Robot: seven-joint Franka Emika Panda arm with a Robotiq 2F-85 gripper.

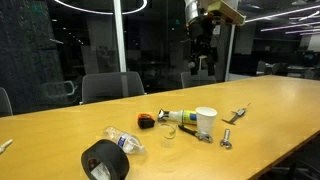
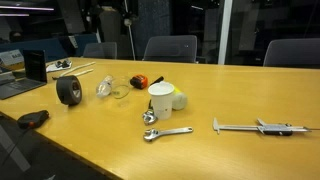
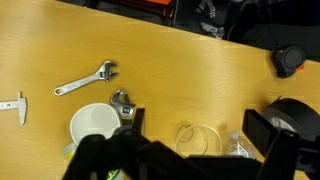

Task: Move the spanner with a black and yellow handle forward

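Observation:
The spanner lies next to the white cup. Its silvery head shows and its dark handle runs under my gripper's left finger in the wrist view. It also shows in both exterior views, close against the cup. My gripper is open and empty. It hangs high above the table, well clear of the spanner.
An all-silver wrench and a caliper lie beyond the cup. A yellow-green tube, clear glass, plastic bottle, black tape roll and tape measure are nearby. A laptop sits at an end.

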